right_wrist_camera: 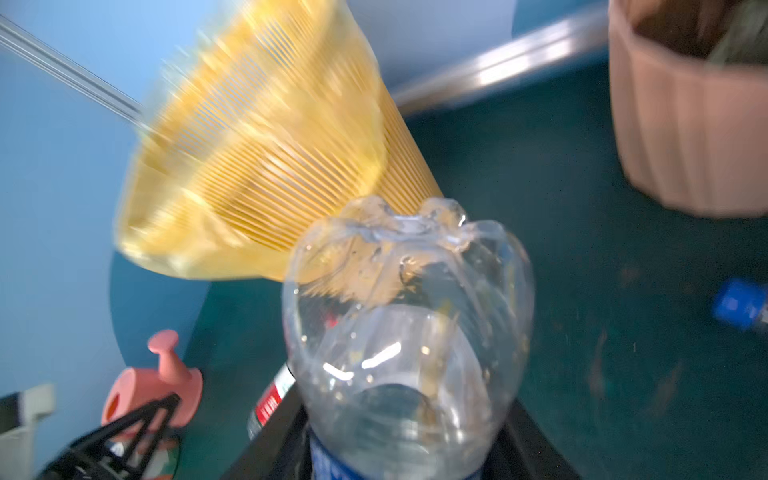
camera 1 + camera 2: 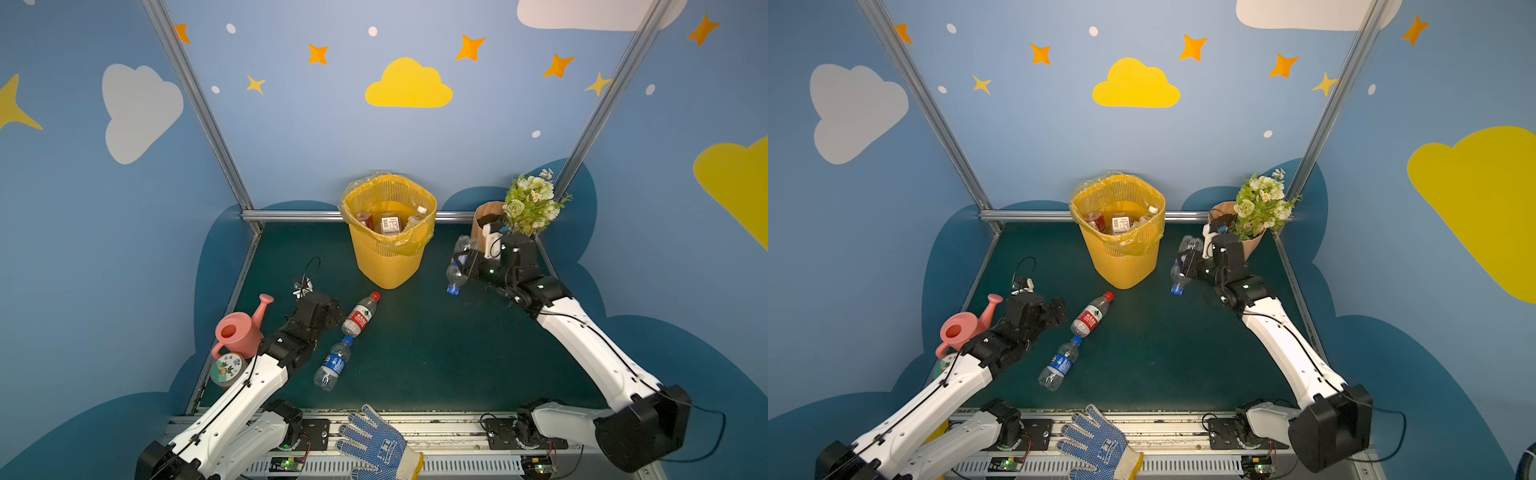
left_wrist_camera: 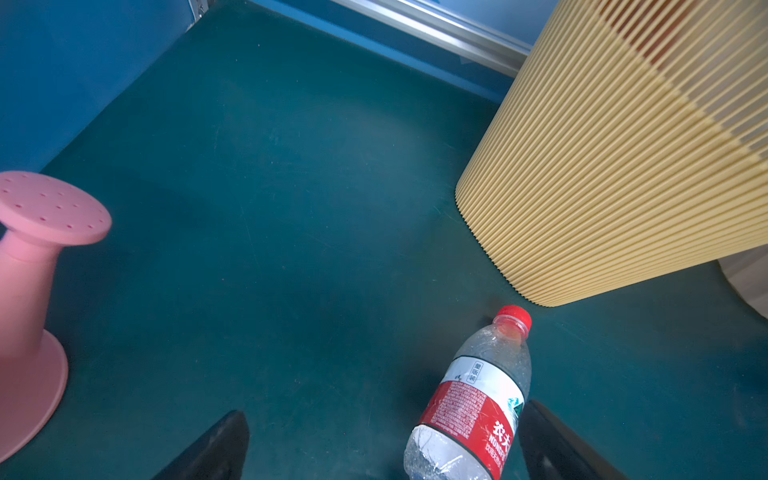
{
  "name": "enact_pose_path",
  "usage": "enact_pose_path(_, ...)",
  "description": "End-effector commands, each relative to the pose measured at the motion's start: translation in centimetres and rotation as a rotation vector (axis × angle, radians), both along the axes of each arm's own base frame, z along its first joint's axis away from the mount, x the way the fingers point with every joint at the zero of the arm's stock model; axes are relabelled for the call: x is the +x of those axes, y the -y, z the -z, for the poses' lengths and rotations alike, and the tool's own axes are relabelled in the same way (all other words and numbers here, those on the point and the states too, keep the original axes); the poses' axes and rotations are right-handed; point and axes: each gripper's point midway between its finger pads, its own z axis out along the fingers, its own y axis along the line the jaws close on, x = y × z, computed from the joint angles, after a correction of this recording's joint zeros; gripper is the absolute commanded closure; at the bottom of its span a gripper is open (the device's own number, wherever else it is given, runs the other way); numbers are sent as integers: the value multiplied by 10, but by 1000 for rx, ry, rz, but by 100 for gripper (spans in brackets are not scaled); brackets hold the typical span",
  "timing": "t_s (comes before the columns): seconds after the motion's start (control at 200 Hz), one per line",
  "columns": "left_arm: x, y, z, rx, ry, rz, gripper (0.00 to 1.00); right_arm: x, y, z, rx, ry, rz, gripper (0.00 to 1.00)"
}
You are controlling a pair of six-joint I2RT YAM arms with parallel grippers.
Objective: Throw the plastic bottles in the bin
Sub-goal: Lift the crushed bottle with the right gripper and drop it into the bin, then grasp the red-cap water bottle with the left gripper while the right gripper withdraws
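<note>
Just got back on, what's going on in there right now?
The right pincer is shut on a blue-cap bottle beside the bin, not yet over it. The left pincer is open at the red-label bottle lying on the mat; a blue-label bottle lies nearby. Several bottles are already in the bin.

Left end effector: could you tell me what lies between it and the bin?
The red-capped bottle lies there, cap toward the bin, as the left wrist view shows.
</note>
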Motion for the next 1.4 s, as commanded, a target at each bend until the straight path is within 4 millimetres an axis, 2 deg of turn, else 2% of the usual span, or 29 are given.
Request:
enact_pose_path(0.0,-3,-2,13,1,-43,-7,0,-3,16,-114,24,346,49,47)
enact_pose_path(0.06,-3,-1,15,-3,-51,-5,0,-10,17,-157,63,460,44,47)
enact_pose_path(0.135,-3,1,18,-5,-62,-2,0,-17,15,-201,116,578,26,46)
enact_pose_path(0.205,-3,3,20,-11,-70,4,0,-19,8,-230,161,651,-9,46)
enact_pose_path(0.295,-2,5,22,-14,-82,11,0,-6,-8,-246,223,674,-51,46)
enact_pose_path(0.41,0,9,24,-22,-96,20,0,27,-50,-236,280,607,-157,45)
enact_pose_path(0.496,2,11,25,-26,-107,27,0,68,-100,-194,282,430,-277,44)
enact_pose_path(0.561,3,13,27,-25,-117,32,0,90,-133,-163,268,294,-375,44)
enact_pose_path(0.596,4,15,27,-25,-123,38,0,97,-144,-152,254,249,-411,42)
enact_pose_path(0.641,4,15,27,-24,-138,39,0,105,-148,-147,229,223,-411,35)
enact_pose_path(0.696,3,17,25,-22,-153,44,0,108,-145,-154,212,245,-392,21)
enact_pose_path(0.756,3,19,23,-21,-167,63,0,104,-135,-175,194,310,-363,14)
enact_pose_path(0.871,6,27,19,-21,-165,111,0,86,-106,-214,146,419,-293,10)
enact_pose_path(0.976,10,35,16,-41,-149,150,0,66,-84,-229,133,468,-258,10)
enact_pose_path(1.061,12,43,15,-50,-148,188,0,56,-70,-219,116,474,-223,9)
enact_pose_path(1.156,13,53,17,-53,-172,242,0,53,-50,-192,86,426,-173,10)
enact_pose_path(1.241,13,60,22,-43,-209,277,0,52,-31,-161,84,360,-125,9)
enact_pose_path(1.396,16,76,31,-34,-251,339,0,48,8,-93,57,224,-28,10)
